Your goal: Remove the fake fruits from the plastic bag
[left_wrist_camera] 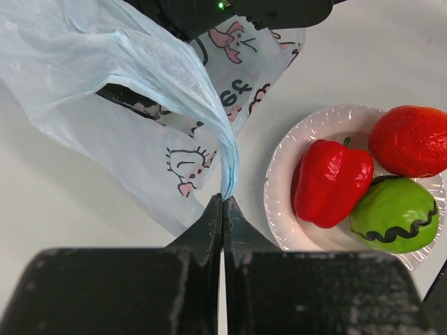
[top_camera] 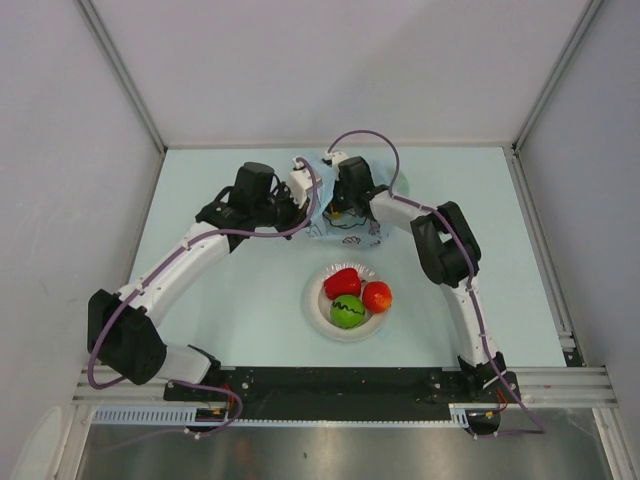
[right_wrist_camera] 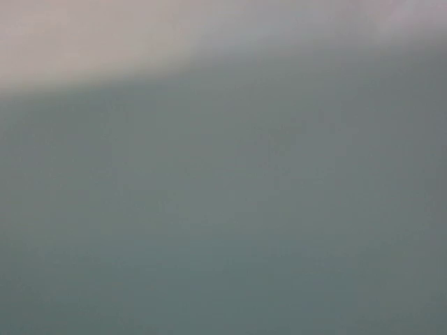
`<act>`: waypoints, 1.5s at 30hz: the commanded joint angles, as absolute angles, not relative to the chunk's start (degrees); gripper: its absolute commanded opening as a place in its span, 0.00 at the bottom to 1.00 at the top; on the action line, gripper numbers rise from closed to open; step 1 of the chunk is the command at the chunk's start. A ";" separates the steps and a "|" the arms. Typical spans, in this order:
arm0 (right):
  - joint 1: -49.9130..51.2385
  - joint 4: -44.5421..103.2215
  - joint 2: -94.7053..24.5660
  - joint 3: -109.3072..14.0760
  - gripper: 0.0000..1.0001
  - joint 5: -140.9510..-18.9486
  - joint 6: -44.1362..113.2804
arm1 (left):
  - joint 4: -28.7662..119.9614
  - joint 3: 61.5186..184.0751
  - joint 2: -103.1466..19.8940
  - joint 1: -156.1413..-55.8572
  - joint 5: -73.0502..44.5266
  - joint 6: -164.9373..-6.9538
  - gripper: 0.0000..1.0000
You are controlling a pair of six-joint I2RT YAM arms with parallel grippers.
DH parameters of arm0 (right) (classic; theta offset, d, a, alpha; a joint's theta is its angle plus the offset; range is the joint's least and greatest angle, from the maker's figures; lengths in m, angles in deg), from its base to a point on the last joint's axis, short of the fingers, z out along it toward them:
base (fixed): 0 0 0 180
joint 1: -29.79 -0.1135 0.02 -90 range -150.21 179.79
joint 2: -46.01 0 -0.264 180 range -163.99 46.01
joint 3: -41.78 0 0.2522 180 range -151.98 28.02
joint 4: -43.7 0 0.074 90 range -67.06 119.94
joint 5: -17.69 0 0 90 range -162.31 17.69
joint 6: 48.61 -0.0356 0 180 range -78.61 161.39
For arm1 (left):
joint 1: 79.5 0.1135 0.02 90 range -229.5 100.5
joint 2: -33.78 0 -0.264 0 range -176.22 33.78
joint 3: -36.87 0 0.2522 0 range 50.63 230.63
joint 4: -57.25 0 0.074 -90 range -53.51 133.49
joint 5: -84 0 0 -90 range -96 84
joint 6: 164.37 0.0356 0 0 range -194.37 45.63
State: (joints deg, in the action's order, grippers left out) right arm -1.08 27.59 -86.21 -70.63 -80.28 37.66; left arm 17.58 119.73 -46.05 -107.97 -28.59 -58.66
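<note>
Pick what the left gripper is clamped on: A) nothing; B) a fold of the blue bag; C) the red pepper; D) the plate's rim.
B: the left wrist view shows the left gripper shut on a gathered fold of the plastic bag.

A glossy red bell pepper, a rounder red-orange fruit and a green fruit ringed by a wavy dark line lie out of the bag, touching one another on a white plate. The pepper lies on its side with its green stem towards the red-orange fruit. Just beyond the plate, the plastic bag is thin, crinkled, translucent light blue with pink and dark cartoon figures; it sits partly lifted, one edge drawn up into a narrow twisted strip.
</note>
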 commanded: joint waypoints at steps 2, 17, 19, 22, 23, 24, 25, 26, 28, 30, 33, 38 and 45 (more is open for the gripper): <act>-0.88 29.41 -82.76 -71.48 0.63 -78.98 40.15 | 18.44 118.83 -44.27 -107.71 -28.32 -57.58 0.00; -0.27 25.99 -58.59 -53.81 0.48 -85.04 42.70 | 26.53 121.38 -48.13 -105.69 -32.19 -73.04 0.00; -0.97 24.67 -55.35 -51.62 0.47 -85.40 43.14 | 27.67 121.99 -49.18 -105.69 -33.33 -75.67 0.00; -1.06 21.77 -50.61 -48.72 0.45 -86.19 43.32 | 29.17 122.26 -49.71 -105.95 -34.21 -78.58 0.00; -1.23 20.28 -49.45 -48.01 0.44 -86.37 43.84 | 29.52 122.26 -49.63 -106.22 -33.78 -79.19 0.00; -1.41 19.57 -48.05 -47.48 0.43 -86.37 44.11 | 29.87 122.17 -49.45 -106.39 -33.43 -79.98 0.00; -1.59 18.17 -45.42 -46.00 0.43 -86.20 44.20 | 29.87 122.17 -49.45 -107.09 -32.99 -80.25 0.00; -2.02 17.29 -43.83 -45.46 0.42 -85.59 44.46 | 30.13 122.08 -49.19 -107.53 -32.03 -80.60 0.00; -2.47 12.57 -41.71 -44.85 0.35 -86.01 45.08 | 30.31 122.08 -48.93 -109.11 -30.70 -81.83 0.00; -2.64 9.12 -37.85 -43.88 0.14 -87.42 45.60 | 31.10 121.65 -48.57 -109.91 -30.34 -84.80 0.00; -2.82 5.59 -31.35 -40.11 0.00 -87.51 45.96 | 33.03 119.63 -48.31 -110.09 -33.24 -89.82 0.00; -2.55 3.39 -21.07 -35.36 0.00 -88.30 45.96 | 24.64 121.55 -50.33 -110.00 -29.40 -80.04 0.00; -4.75 -1.45 -12.18 -31.85 0.00 -94.62 36.98 | 17.03 124.21 -50.60 -107.10 -26.38 -73.75 0.00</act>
